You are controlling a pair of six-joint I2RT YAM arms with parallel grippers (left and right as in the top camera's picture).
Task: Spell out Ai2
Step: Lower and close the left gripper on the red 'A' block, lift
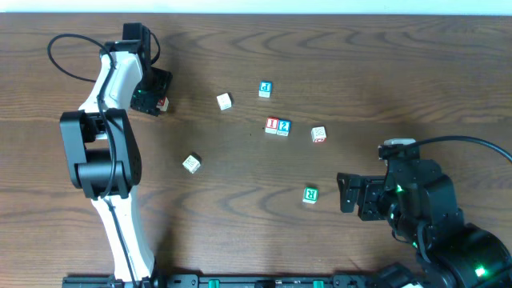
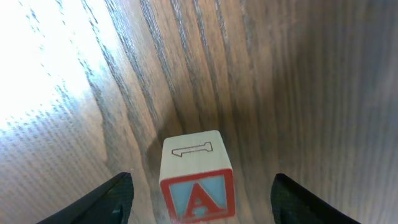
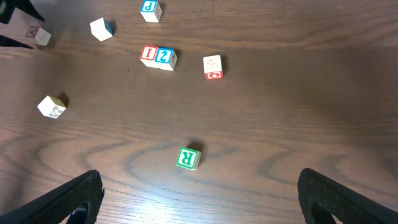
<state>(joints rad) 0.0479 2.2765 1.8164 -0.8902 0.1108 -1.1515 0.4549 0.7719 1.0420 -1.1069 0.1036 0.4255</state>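
Block A [image 2: 196,177]: red letter on a pale blue ground with a red border, and an outlined figure on the upper face. It stands upright at the far left of the bench [image 1: 240,248], well apart from the other blocks. My left tool [image 2: 202,186] stands over it with its fingers [image 2: 115,199] spread wide, one on each side. Bare wood shows between each finger and the block, and nothing is gripped.

Pale block [image 1: 191,163]: small picture on top, too small to read. Alone, left of centre, toward my side.

White block [image 1: 225,101]: one blue side shows in the right wrist view. Beyond the centre line.

Block P [image 1: 266,89]: blue letter. Farthest from me, to the right of the white block and apart from it.

Block I [image 1: 272,125], red, and block 2 [image 1: 283,127], blue: touching side by side at the centre of the bench, I on the left and 2 on the right.

Block R [image 1: 310,194]: green letter. Alone, right of centre, toward my side.

Red-edged block [image 1: 318,134]: near block 2 on its right, not touching. Marking unreadable.

Right tool [image 3: 202,196]: far right, above the bench, fingers far apart and empty. Block R lies nearest to it, apart from it.
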